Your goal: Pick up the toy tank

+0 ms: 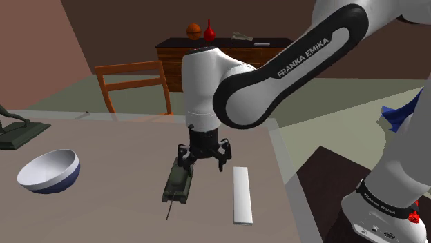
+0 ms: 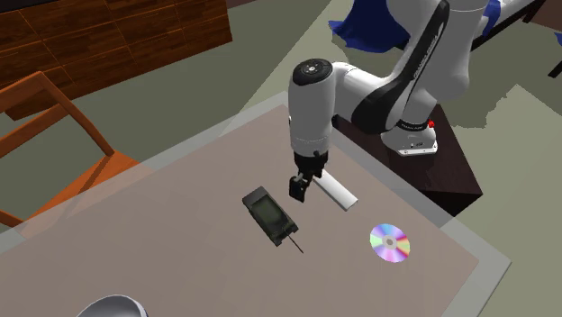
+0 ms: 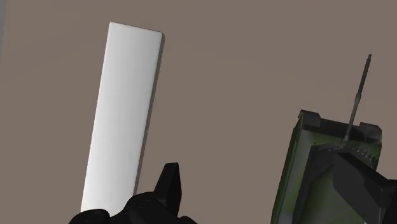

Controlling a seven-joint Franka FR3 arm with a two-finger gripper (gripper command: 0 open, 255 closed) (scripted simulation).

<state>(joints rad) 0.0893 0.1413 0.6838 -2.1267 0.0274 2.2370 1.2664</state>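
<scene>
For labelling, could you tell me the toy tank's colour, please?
Dark olive-green toy tank, best in the wrist view.

My arm of smooth, rounded white shells (image 1: 204, 90) is jointed by glossy black bands (image 1: 255, 93), one lettered FRANKA EMIKA in white capitals. A round white wrist cap (image 2: 313, 70) bears small dark dots. My hand is an all-black two-finger gripper (image 1: 202, 162). A small red part (image 2: 430, 124) marks my white base (image 2: 412, 141).
</scene>
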